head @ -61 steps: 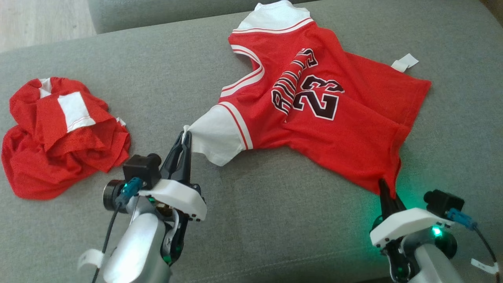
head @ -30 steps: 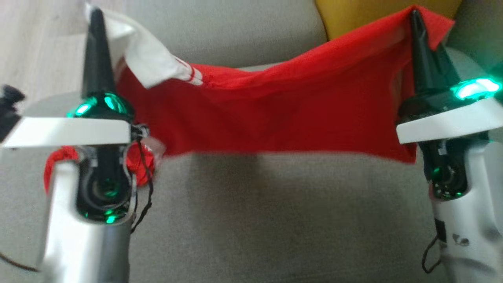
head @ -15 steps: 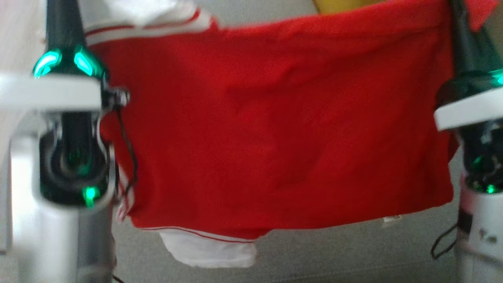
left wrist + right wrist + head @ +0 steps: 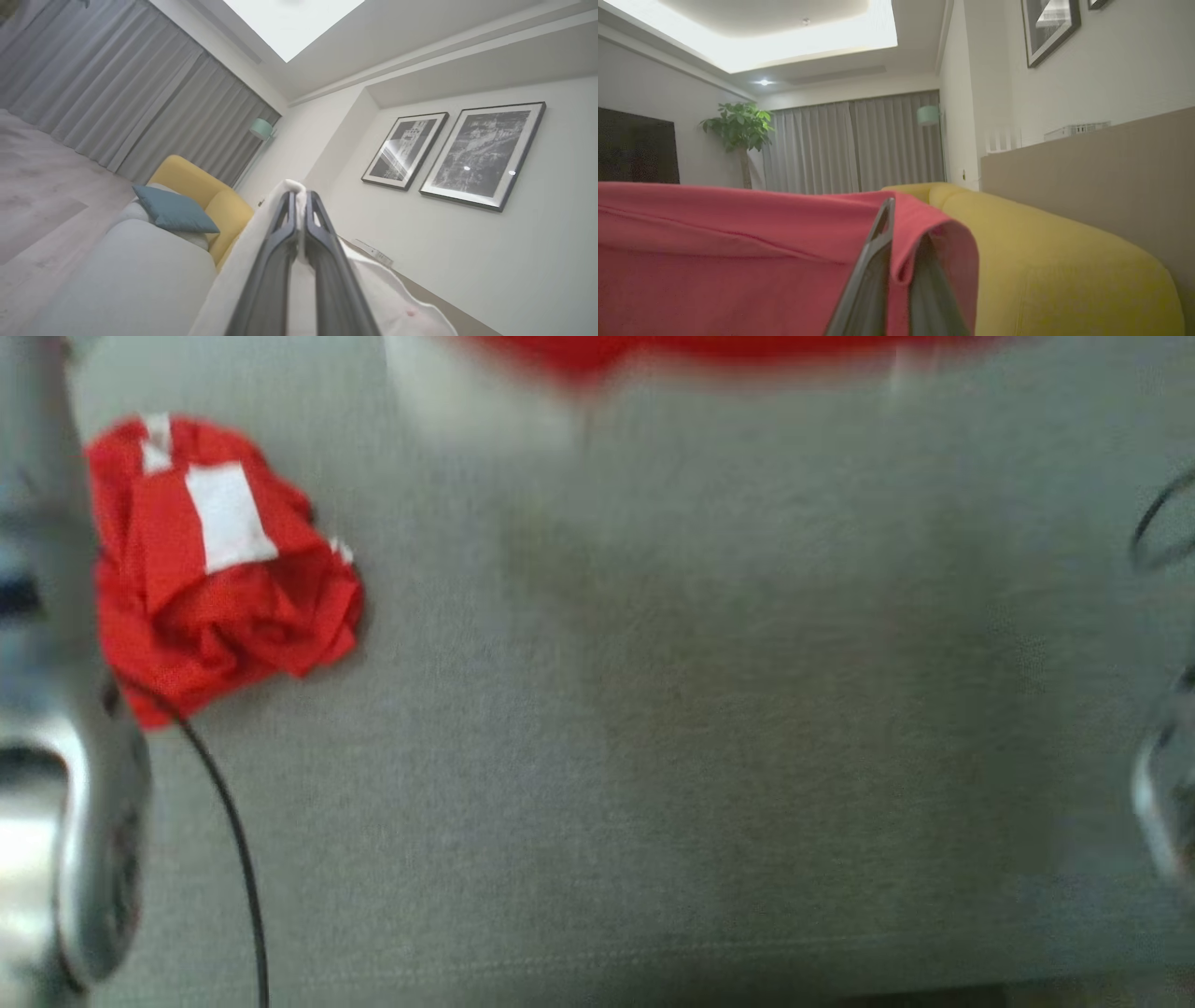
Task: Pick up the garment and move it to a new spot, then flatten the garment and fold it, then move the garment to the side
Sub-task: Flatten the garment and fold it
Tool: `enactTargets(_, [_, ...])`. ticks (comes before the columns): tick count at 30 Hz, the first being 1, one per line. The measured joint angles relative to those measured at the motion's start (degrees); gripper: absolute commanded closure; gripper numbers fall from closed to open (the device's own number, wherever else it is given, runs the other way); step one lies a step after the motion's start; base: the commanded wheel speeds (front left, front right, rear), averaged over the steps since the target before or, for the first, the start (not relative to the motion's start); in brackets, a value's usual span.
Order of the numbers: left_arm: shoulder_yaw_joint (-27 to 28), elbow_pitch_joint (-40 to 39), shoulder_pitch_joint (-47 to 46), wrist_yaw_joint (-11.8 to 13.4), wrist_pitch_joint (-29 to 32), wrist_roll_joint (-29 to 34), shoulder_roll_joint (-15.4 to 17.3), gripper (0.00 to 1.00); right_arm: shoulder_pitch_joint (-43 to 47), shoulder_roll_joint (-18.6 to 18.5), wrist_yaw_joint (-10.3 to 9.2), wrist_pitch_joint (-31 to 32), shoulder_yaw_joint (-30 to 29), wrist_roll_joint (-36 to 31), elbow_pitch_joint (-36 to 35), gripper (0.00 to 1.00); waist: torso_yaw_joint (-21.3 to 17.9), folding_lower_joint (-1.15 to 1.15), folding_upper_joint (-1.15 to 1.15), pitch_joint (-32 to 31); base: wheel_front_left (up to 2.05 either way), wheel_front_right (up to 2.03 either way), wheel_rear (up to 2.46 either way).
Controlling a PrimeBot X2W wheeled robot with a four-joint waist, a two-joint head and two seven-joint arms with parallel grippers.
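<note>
The garment (image 4: 728,347), a red jersey with white sleeves, hangs in the air. Its blurred lower edge and one white sleeve (image 4: 476,401) reach into the top of the head view, above the grey sofa seat (image 4: 653,756). My left gripper (image 4: 299,196) points up towards the ceiling and is shut on a fold of white sleeve fabric (image 4: 383,298). My right gripper (image 4: 903,224) is shut on the red hem (image 4: 738,242), which drapes over its fingers. My pale left forearm (image 4: 56,784) and right forearm (image 4: 1162,803) stand blurred at the picture's side edges.
A second red and white garment (image 4: 219,560) lies crumpled on the sofa at the left. A black cable (image 4: 229,821) hangs beside my left arm. A yellow armchair (image 4: 1055,261) with a blue cushion (image 4: 173,210) stands beyond the sofa.
Both grippers have carried the jersey upward. Its lower edge has gone from low in the head view to the very top. The head view has also shifted, bringing the crumpled garment back in.
</note>
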Motion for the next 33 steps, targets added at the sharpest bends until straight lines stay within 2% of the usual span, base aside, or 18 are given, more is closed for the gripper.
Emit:
enactTargets(4, [-0.38,8.33,-7.25,-3.45,-4.05,1.59,-0.33,1.0,-10.96,-1.65,0.0,-9.2,0.64,-0.21,10.17,1.0,2.0,0.02,0.0,5.4,0.0,0.0,0.0])
enactTargets(8, [-2.01,14.58,-8.43,-6.81,-7.46,3.44,-0.9,1.0,-15.5,-2.1,0.0,-16.91,1.22,2.45,17.96,1.0,4.45,0.02,0.0,9.3,0.0,0.0,0.0])
enactTargets(14, [-5.6,21.61,-6.17,-11.57,-9.99,5.01,-2.58,1.0,-13.4,-3.46,0.0,-19.48,5.69,8.25,27.07,1.0,7.23,0.02,0.0,12.98,0.0,0.0,0.0])
enactTargets(20, [-9.7,26.82,4.02,-14.62,-10.73,6.09,-3.09,1.0,-2.89,-4.42,0.0,-16.12,12.84,14.12,32.97,1.0,7.98,0.0,0.0,12.26,0.0,0.0,0.0])
enactTargets(25, [-13.1,28.82,13.65,-15.64,-4.64,2.37,-3.27,1.0,5.67,-8.67,0.0,-9.72,18.0,20.42,34.2,1.0,7.95,0.0,0.0,9.0,0.0,0.0,0.0])
enactTargets(33, [-20.2,21.11,27.28,-15.66,1.11,-2.48,1.92,1.0,17.52,-15.21,0.0,-1.45,29.33,26.08,30.11,1.0,7.73,0.0,0.0,3.48,0.0,0.0,0.0])
